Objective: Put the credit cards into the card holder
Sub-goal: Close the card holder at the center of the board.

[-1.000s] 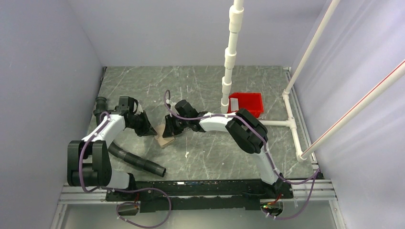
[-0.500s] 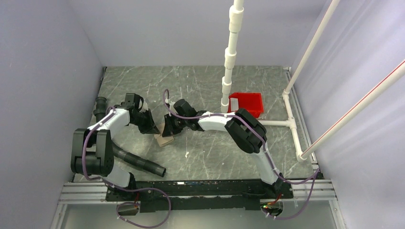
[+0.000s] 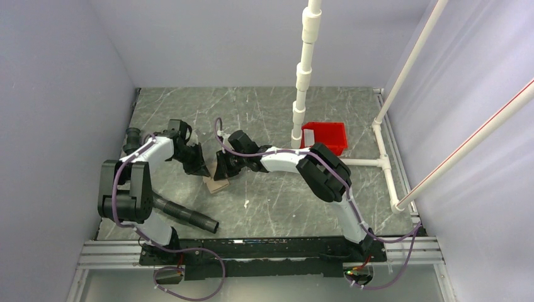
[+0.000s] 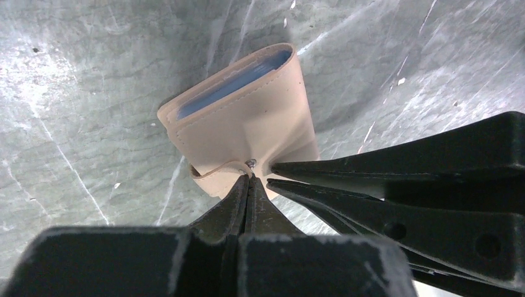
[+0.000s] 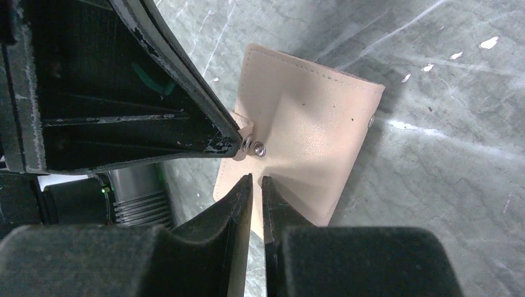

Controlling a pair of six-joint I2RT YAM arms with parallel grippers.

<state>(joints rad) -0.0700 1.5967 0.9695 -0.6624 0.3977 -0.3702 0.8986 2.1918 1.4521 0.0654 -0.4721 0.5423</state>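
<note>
The tan card holder [image 3: 217,184] lies on the marble table between both arms. In the left wrist view the card holder [image 4: 247,117] shows a bluish-grey inside along its far edge. My right gripper [image 5: 255,179] is shut on the card holder [image 5: 309,130], whose cover puckers around the pinch. My left gripper [image 4: 249,179] is shut, and its tips touch the pale snap tab [image 4: 216,170] beside the metal stud [image 5: 254,147]. From above, the left gripper [image 3: 203,168] and right gripper [image 3: 220,171] meet over the holder. One pale credit card [image 3: 310,136] lies in the red tray [image 3: 330,137].
A black corrugated hose [image 3: 179,214] lies near the left arm's base. A white pipe post [image 3: 301,94] stands just left of the red tray. More white pipes [image 3: 384,160] run along the right edge. Grey walls close in the table.
The left arm has dipped a little, keeping its shut tips by the holder's snap tab. The right gripper has narrowed a little on the holder's cover.
</note>
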